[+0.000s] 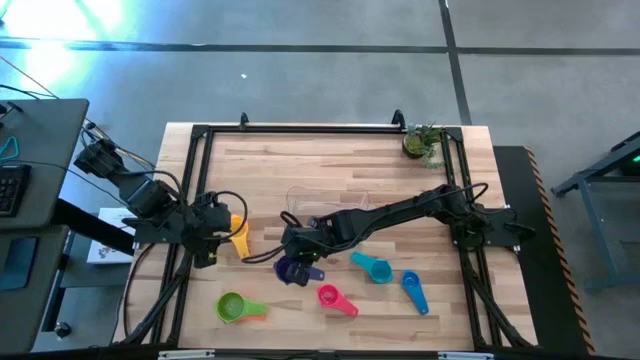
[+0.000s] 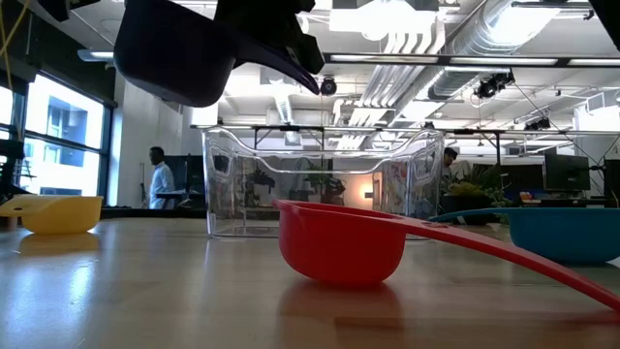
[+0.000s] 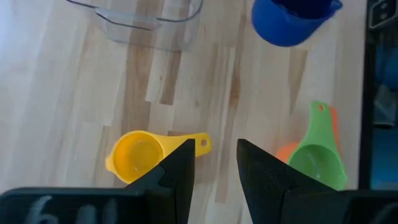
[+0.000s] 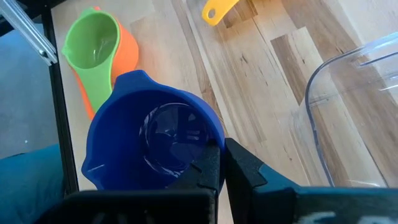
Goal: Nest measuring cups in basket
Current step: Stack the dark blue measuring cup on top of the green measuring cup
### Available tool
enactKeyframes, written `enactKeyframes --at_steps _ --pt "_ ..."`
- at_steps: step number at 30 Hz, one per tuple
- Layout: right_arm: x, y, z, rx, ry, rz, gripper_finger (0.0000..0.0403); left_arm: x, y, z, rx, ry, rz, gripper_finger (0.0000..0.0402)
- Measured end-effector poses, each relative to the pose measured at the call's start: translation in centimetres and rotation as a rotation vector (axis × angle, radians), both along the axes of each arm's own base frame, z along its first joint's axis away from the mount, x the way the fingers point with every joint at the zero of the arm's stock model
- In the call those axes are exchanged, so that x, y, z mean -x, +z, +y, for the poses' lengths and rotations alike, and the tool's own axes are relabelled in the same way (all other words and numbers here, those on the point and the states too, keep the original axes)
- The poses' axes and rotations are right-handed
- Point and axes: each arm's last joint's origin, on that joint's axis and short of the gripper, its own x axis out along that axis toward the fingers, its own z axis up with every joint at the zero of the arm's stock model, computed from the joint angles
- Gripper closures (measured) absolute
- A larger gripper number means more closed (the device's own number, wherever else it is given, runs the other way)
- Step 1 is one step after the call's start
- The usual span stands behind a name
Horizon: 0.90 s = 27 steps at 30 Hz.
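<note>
My right gripper [image 4: 219, 163] pinches the blue cup [image 4: 152, 140], raised at the high view's centre; the clear basket [image 1: 330, 200] lies just above it, nearer than my half-open left gripper [image 3: 214, 165].

Overhead camera straight down, table-level camera looking across, both wrists close, all sharing basket [image 1: 325, 203]

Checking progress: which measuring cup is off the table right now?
The dark blue-purple cup, pinched in the right gripper and held above the table; the others lie on the wood.
</note>
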Motion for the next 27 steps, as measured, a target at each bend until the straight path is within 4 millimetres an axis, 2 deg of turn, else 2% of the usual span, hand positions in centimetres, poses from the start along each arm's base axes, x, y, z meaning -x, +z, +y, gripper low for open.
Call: enactKeyframes --at_steps 20,27 --pt "-0.22 0.16 -0.13 0.002 -0.076 -0.030 0.0402 -0.11 -0.07 -0.04 -0.003 0.019 0.000 0.0290" --pt "-0.22 0.17 -0.15 -0.012 -0.097 -0.028 0.0402 -0.21 -0.03 -0.12 -0.007 -0.030 -0.003 0.0239"
